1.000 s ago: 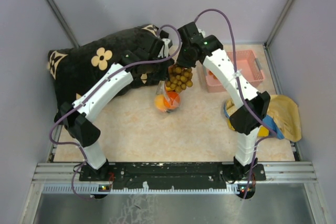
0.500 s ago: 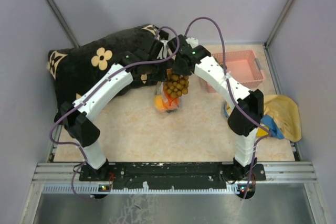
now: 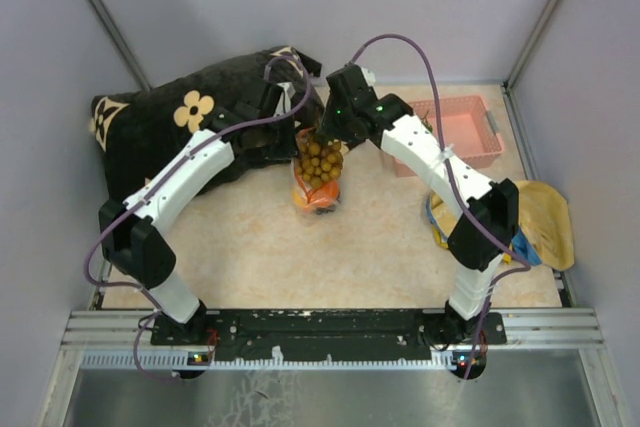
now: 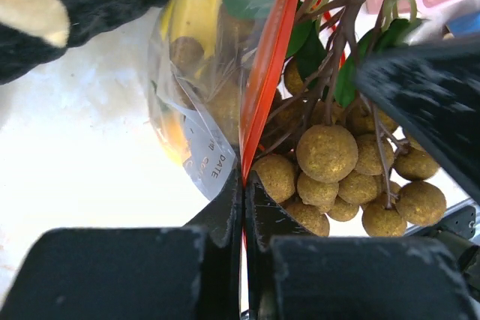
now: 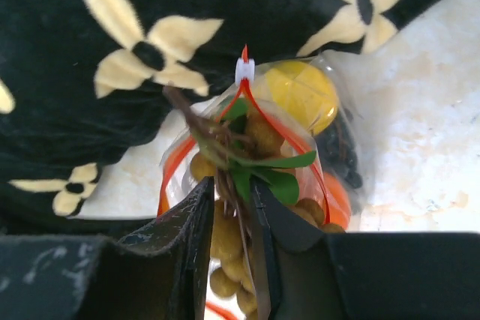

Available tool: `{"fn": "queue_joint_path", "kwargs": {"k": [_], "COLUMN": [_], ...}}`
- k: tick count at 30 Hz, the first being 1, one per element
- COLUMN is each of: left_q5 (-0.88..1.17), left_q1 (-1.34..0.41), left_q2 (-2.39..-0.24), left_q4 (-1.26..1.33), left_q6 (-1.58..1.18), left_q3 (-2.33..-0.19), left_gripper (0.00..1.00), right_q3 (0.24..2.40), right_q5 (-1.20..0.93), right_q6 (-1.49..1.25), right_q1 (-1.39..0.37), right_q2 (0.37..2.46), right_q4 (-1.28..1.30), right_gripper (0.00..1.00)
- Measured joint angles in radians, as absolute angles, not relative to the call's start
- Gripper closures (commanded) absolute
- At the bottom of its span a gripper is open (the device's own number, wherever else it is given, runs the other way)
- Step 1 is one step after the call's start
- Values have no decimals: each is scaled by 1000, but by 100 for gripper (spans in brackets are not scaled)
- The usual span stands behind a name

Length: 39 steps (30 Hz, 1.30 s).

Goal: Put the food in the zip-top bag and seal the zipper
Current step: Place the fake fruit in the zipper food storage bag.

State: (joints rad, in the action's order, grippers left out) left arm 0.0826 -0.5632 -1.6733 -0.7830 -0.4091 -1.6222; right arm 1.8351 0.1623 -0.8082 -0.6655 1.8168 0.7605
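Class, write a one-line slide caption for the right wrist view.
Right gripper lowers bunch of small tan-brown balls by its stem into clear zip-top bag.

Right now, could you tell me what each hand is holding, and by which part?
The left hand pinches the zip-top bag by its orange-red zipper at the mouth. The right hand grips the bunch of tan-brown balls by its stem.
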Motion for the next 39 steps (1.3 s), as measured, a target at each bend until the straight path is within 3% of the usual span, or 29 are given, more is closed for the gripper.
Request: {"fn": "queue_joint_path", "kwargs": {"k": [10, 20, 28, 39], "left_q5": [147, 178, 178, 184], "left_q1": [-473, -461, -453, -453], "left_q2": [-1615, -1566, -1555, -1549], "left_q4": [-698, -625, -606, -605], "left_q6": [-441, -442, -442, -442], "left_q3": [-1488, -1391, -1379, -1379], "left_gripper": [100, 100, 100, 100], "right_q3": [1793, 1698, 1475, 1419], "right_q5": [9, -179, -210, -220], "right_q6": [-804, -668, -552, -532], "right_q1": [-665, -579, -509, -557], "right_q2": [1782, 1706, 1547, 1631], "right_q4": [667, 578, 456, 369], "right_gripper": [73, 64, 59, 63]}}
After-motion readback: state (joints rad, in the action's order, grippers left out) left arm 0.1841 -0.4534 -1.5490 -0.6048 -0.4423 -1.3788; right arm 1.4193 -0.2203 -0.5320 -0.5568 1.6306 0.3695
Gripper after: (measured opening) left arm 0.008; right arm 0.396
